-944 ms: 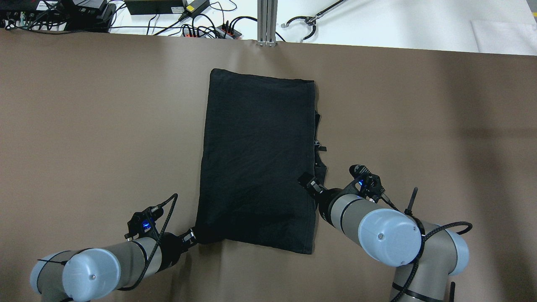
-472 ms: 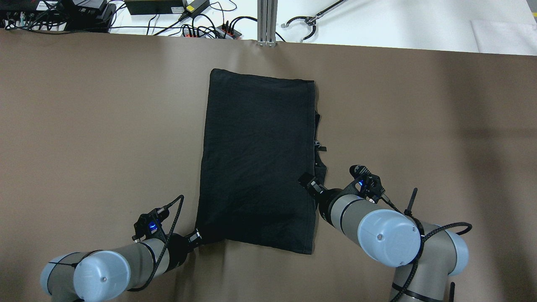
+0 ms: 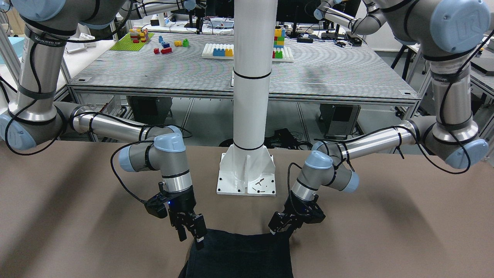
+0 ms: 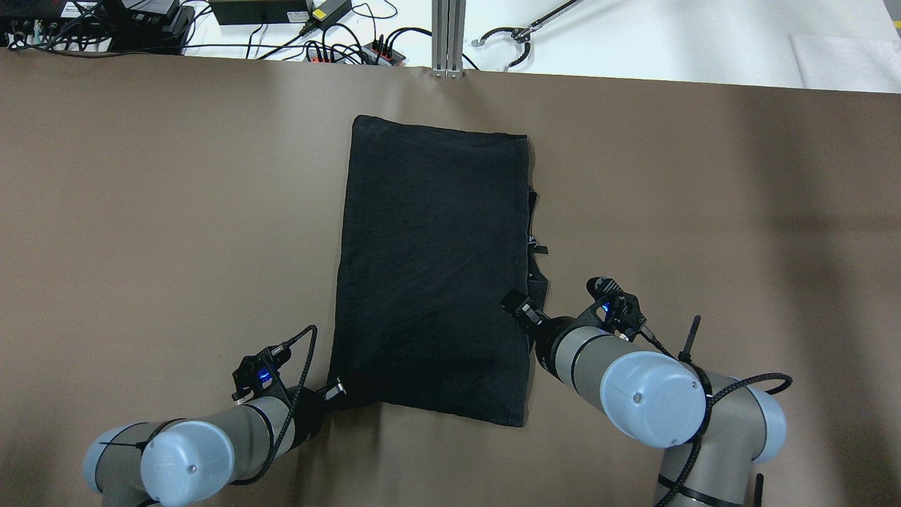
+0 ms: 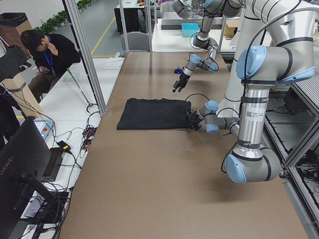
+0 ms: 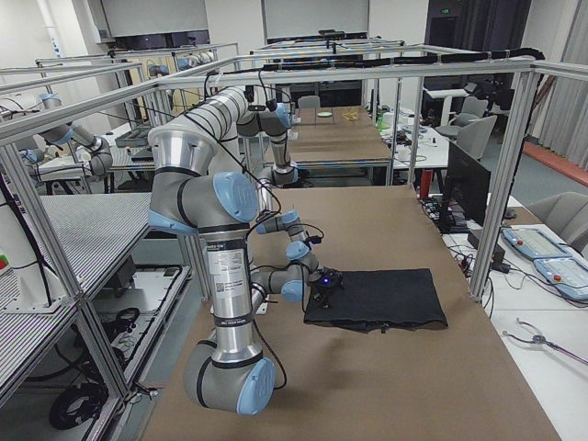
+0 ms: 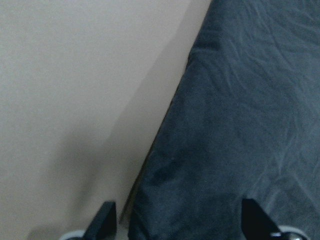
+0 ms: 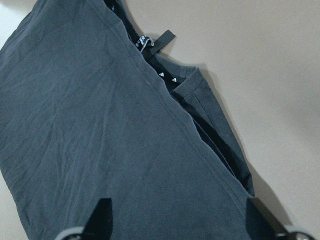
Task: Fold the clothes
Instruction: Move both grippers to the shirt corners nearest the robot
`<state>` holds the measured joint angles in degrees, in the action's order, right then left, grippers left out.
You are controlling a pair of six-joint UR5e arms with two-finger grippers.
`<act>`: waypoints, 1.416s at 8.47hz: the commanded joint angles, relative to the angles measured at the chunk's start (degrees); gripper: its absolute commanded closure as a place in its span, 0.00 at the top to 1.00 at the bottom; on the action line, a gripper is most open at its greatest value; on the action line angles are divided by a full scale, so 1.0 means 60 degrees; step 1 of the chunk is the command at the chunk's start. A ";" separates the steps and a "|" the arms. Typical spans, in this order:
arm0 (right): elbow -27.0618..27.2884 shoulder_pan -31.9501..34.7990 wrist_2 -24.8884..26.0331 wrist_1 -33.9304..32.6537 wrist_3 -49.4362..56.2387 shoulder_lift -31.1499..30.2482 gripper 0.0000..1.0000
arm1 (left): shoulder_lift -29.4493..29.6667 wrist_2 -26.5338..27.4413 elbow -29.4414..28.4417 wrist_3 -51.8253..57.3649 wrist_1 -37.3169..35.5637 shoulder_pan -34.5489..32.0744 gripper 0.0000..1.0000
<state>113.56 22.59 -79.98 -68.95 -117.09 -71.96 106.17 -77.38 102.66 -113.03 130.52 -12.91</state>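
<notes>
On brown table (image 4: 141, 211), mid-width, black cloth (image 4: 433, 267) lying flat as folded rectangle, long side running 12 to 6 o'clock in overhead view. At its 7 o'clock corner, left gripper (image 4: 336, 389) sitting with jaws spread wide, cloth edge passing between them. At its 4 o'clock edge, right gripper (image 4: 519, 308) sitting over fabric, jaws spread, gripping nothing.
</notes>
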 commanded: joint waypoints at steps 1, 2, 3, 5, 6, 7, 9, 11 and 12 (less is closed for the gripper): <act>0.0000 -0.0087 0.0014 0.0006 -0.0011 -0.0018 0.94 | 0.0029 0.0006 -0.0030 0.0015 -0.0001 0.0013 0.16; -0.0015 -0.0117 0.0073 -0.0008 -0.0011 -0.0018 0.94 | 0.0015 -0.0023 -0.0030 0.0102 -0.0001 -0.0001 0.00; -0.0015 -0.0146 0.0160 -0.0008 -0.0011 -0.0091 0.94 | 0.0015 -0.0038 -0.0001 0.0118 -0.0001 -0.0001 0.00; -0.0131 -0.0379 0.0263 -0.0008 0.0004 -0.0237 0.94 | 0.0015 -0.0023 0.0014 0.0118 -0.0001 -0.0001 0.00; -0.0451 -0.0555 0.0496 -0.0037 -0.0010 -0.0180 0.93 | 0.0015 -0.0009 0.0014 0.0118 -0.0001 -0.0001 0.00; -0.0875 -0.0745 0.0556 -0.0023 0.0004 -0.0150 0.93 | 0.0015 0.0006 -0.0001 0.0118 -0.0001 -0.0001 0.00; -0.1492 -0.0849 0.0702 0.0006 -0.0011 -0.0091 0.92 | 0.0044 0.0021 0.0014 0.0118 -0.0001 -0.0001 0.00; -0.1801 -0.0849 0.0747 0.0006 -0.0011 0.0244 0.89 | 0.0015 0.0021 0.0014 0.0118 -0.0001 -0.0001 0.00; -0.1860 -0.0864 0.0907 0.0006 -0.0344 0.0376 0.79 | 0.0029 0.0021 -0.0001 0.0118 -0.0001 -0.0001 0.00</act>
<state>103.67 17.56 -75.66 -68.92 -117.24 -71.26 106.33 -77.27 102.73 -112.32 130.52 -12.92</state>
